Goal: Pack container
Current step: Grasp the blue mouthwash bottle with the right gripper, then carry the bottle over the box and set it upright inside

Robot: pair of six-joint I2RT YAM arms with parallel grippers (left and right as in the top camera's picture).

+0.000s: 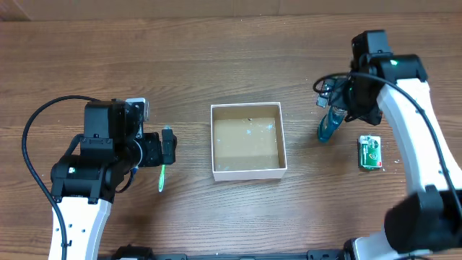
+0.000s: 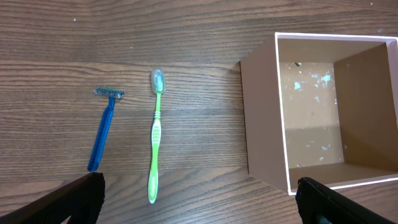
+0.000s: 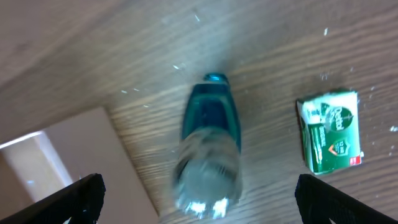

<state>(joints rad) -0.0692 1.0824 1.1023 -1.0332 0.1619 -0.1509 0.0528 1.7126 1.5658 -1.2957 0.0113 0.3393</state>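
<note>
The container [image 1: 246, 172], a square white-walled box with a brown floor, sits empty at the table's middle. My left gripper [image 1: 168, 146] is open and empty, left of the box. In the left wrist view a green toothbrush [image 2: 155, 134] and a blue razor [image 2: 102, 129] lie side by side ahead of the open fingers [image 2: 199, 202], with the container [image 2: 264, 118] to their right. My right gripper [image 1: 338, 107] is open over a teal bottle [image 1: 328, 128]. In the right wrist view the bottle [image 3: 210, 143] lies between the spread fingers [image 3: 199, 202], blurred and not gripped.
A green soap packet [image 1: 370, 153] lies right of the bottle; it also shows in the right wrist view [image 3: 329, 130]. The toothbrush tip [image 1: 162, 179] shows below my left gripper. The container's corner [image 3: 68, 155] is at the lower left of the right wrist view.
</note>
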